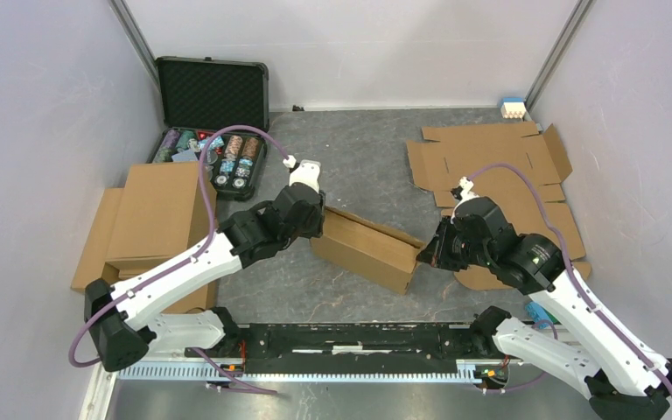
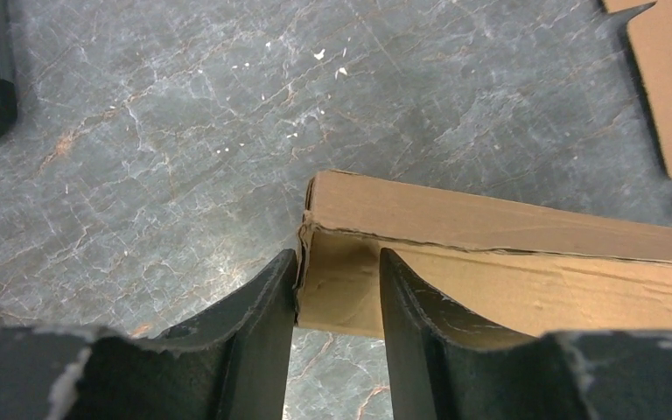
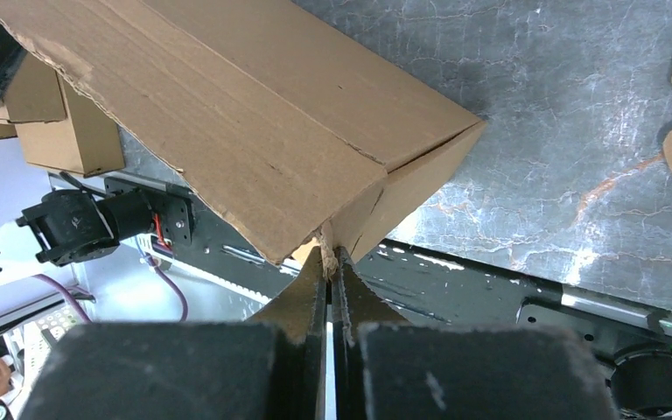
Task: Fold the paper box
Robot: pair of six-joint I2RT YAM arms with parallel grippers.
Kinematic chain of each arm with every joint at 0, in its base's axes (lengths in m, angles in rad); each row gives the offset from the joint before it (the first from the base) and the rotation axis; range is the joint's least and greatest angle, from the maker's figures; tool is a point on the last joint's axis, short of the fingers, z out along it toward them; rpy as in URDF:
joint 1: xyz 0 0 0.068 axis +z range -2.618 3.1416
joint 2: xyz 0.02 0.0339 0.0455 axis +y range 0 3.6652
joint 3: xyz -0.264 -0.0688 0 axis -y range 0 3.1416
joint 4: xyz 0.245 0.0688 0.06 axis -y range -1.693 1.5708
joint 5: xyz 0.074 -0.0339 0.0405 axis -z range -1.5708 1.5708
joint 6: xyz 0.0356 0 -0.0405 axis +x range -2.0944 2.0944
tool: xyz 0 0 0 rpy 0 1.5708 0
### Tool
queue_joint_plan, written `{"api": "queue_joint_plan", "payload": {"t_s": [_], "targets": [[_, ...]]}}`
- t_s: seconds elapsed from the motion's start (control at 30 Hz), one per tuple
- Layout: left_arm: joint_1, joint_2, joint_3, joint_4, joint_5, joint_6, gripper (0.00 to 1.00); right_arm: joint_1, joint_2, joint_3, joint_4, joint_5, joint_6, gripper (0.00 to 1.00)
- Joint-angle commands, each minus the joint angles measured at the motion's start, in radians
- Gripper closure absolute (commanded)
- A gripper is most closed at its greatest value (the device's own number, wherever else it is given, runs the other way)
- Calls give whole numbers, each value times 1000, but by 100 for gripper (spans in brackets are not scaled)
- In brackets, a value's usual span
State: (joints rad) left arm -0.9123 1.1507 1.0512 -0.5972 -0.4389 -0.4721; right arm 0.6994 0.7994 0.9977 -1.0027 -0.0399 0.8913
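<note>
At frame centre, right claw (image 3: pixel 332 262) clenched on the box (image 1: pixel 367 249) right-end edge; left claw (image 2: pixel 337 267) straddles its left corner, grip unclear; bare table (image 1: pixel 359 149) above.

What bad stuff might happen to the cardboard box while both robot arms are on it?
1. The right tool pinches only a thin, frayed edge at one corner of the paper box. The cardboard might tear there or slip out.
2. The left tool has its fingers apart at the other end, where the seam looks ragged. A push there might crumple that corner or pop the fold open.
</note>
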Motion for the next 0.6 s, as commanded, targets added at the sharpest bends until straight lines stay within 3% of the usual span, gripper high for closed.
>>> {"api": "queue_joint_plan", "payload": {"t_s": [0.0,0.57], "targets": [[-8,27,-30,35,-22,9,53,1,-26,-7,64,-17,41,100],[-10,51,-42,28,-20,9,58,-1,-30,38,52,-16,114,100]]}}
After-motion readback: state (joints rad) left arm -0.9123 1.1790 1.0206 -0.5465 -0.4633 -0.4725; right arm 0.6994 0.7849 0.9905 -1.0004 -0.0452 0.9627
